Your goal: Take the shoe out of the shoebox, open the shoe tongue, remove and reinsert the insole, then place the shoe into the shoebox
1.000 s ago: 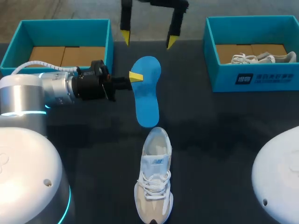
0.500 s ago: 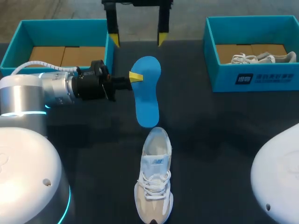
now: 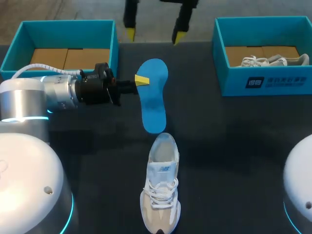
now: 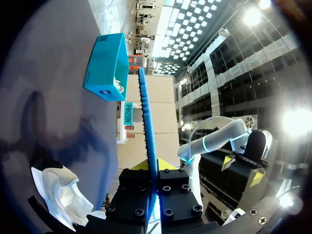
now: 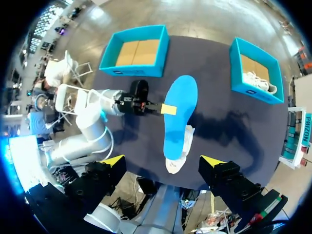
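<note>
- Left shoebox [image 3: 68,23]: far left, teal, with only a brown cardboard floor showing inside.
- Left gripper [image 3: 140,80]: clamped on the left edge of the insole. One yellow tip shows in the head view; the other is hidden under the insole.
- Insole [image 3: 153,105]: blue, centre, wide end far. It appears edge-on in the left wrist view [image 4: 147,136].
- Shoe [image 3: 161,190]: near centre, on the table, toe near. The toe is cut off at the near edge.
- Right gripper [image 3: 154,35]: far centre, fingers spread wide, holding nothing. Its upper part is cut off.
- Right shoebox [image 3: 263,80]: far right. A second shoe [image 3: 273,61] inside is partly hidden by the wall.

dark table [image 3: 234,126] holds a shoe [image 3: 161,195], left shoebox [image 3: 115,46], right shoebox [image 3: 282,80].
</note>
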### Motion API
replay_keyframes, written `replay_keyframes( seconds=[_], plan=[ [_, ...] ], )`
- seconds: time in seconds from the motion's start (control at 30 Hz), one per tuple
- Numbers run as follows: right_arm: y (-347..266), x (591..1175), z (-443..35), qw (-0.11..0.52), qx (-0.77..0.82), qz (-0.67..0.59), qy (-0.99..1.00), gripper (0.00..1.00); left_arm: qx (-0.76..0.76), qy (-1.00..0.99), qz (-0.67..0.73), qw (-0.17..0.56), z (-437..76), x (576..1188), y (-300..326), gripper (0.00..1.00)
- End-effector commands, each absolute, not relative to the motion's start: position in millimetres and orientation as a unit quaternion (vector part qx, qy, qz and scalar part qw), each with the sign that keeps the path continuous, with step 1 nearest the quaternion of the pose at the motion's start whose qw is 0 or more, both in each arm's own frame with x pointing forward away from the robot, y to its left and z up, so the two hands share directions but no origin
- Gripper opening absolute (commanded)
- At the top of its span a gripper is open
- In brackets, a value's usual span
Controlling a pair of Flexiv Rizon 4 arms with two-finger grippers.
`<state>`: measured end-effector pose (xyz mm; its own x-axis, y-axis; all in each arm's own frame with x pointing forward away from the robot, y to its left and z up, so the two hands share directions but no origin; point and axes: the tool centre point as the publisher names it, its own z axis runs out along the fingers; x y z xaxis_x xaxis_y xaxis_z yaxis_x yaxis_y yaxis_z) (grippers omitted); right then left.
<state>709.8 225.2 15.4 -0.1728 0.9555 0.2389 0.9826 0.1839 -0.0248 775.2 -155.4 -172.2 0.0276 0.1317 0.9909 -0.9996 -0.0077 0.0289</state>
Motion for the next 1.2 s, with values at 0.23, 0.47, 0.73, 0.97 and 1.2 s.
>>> replay_keyframes(
  seconds=[0.23,0.47,0.73,0.97,1.2],
  plan=[
    [190,698,2,0.291,-0.571,-0.289,-0.711,1.0,0.476,-0.457,0.527,0.536,-172,774,-155,0.0],
    [192,694,-9,0.336,-0.552,-0.336,-0.685,1.0,0.476,-0.457,0.527,0.536,-172,774,-155,0.0],
    [193,691,-21,0.383,-0.517,-0.384,-0.662,1.0,0.476,-0.457,0.527,0.536,-172,774,-155,0.0],
    [193,689,-43,0.424,-0.477,-0.435,-0.635,1.0,0.476,-0.457,0.527,0.536,-172,774,-155,0.0],
    [187,694,-59,0.449,-0.462,-0.469,-0.603,1.0,0.476,-0.457,0.527,0.536,-172,774,-155,0.0]
  ],
)
